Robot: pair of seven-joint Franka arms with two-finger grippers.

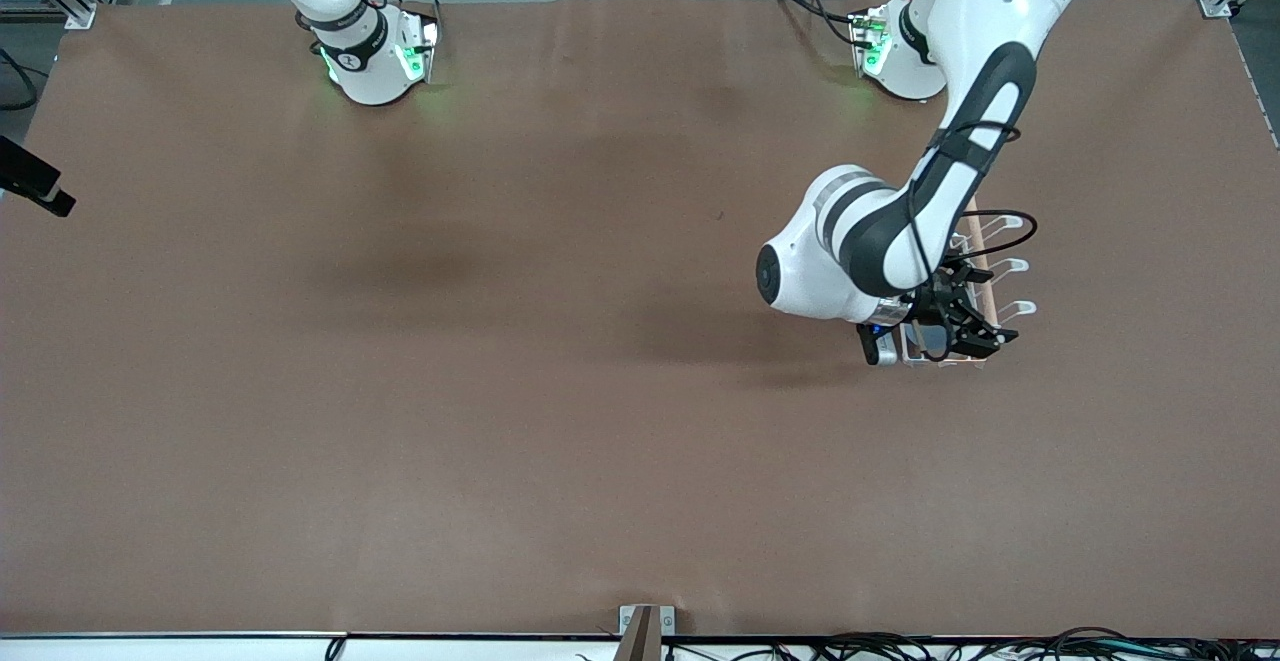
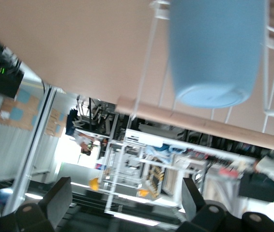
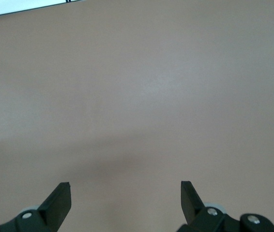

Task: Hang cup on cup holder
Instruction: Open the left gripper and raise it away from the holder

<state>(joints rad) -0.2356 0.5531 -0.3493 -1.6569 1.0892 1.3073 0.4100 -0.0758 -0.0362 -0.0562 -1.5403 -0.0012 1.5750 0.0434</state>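
Observation:
The light-blue cup (image 2: 217,48) hangs mouth-down over a prong of the white wire cup holder (image 2: 151,72), beside its wooden rod (image 2: 200,123). In the front view the cup holder (image 1: 1010,269) stands toward the left arm's end of the table, and the left arm's hand hides the cup. My left gripper (image 1: 985,334) is at the holder's end nearer the front camera. In the left wrist view it (image 2: 126,198) is open and empty, with the cup clear of its fingers. My right gripper (image 3: 126,193) is open and empty over bare brown table, mostly out of the front view.
The brown table cover (image 1: 500,341) is bare apart from the holder. My right gripper's black finger (image 1: 35,186) juts in at the right arm's end. A small bracket (image 1: 645,631) and cables lie along the edge nearest the front camera.

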